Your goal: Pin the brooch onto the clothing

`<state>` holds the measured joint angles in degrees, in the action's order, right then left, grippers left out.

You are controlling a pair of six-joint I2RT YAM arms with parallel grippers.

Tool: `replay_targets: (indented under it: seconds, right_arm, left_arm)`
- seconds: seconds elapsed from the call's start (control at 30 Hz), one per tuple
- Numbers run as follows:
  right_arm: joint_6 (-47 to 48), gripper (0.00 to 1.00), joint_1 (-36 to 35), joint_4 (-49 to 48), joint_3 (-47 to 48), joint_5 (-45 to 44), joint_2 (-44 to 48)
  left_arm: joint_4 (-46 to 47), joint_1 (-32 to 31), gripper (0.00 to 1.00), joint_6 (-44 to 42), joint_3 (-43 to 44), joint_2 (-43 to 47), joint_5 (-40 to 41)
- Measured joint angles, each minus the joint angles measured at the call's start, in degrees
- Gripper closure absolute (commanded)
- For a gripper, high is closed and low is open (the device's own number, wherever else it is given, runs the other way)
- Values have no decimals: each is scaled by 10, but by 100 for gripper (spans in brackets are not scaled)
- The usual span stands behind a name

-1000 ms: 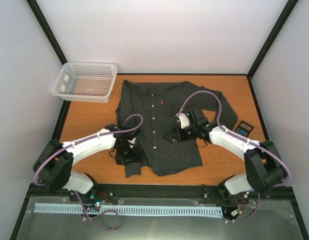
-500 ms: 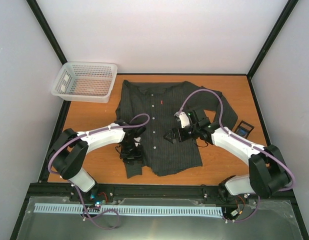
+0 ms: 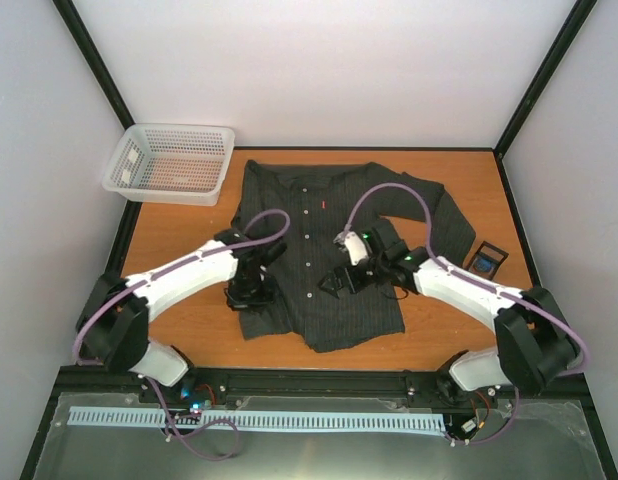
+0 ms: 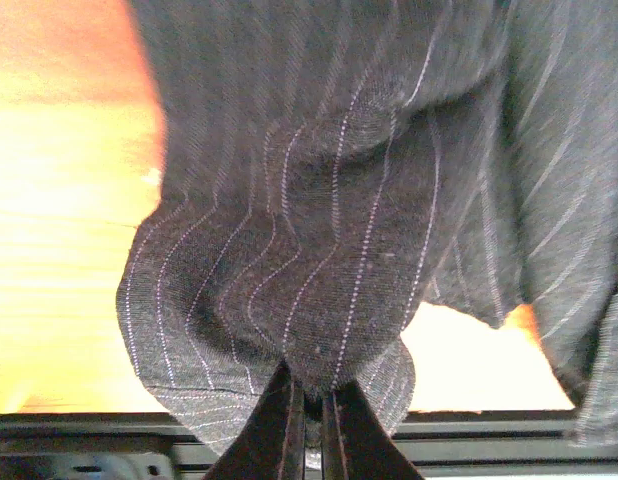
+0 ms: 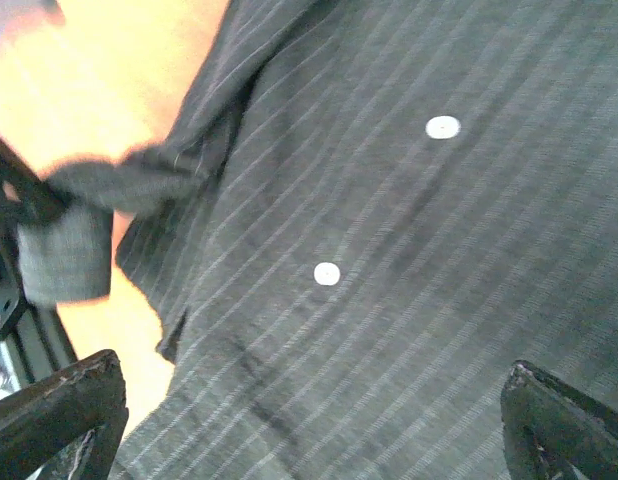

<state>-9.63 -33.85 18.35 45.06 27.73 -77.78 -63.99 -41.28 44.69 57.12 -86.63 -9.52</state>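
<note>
The shirt [image 3: 329, 225] lies spread mid-frame on the tabletop [image 3: 179, 250]. Left claw [image 4: 311, 405] is pinched tight on the shirt's left sleeve. Right claw [image 5: 309, 420] gapes wide, empty, over the buttons. No brooch visible; pinning outstanding.

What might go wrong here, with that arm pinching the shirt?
The left tool is shut on just a small fold of the pinstriped shirt; it may slip free, or a pull may drag the whole shirt crooked. The open right tool hangs over the white buttons and might snag the cloth.
</note>
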Motion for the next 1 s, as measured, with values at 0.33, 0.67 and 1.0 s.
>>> replay_targets:
  seconds: [0.33,0.67,1.0]
  right_arm:
    - [78,21,-143,40,149,0,-144]
    - [94,39,-164,67,167,14,-177]
    - [143,46,-250,160,301,-48,-300]
  left_arm:
    - [-25,251,99,60,61,194,239]
    - [82,362,20,54,-93,203,204]
    - [120,364,0,3,0,271,193]
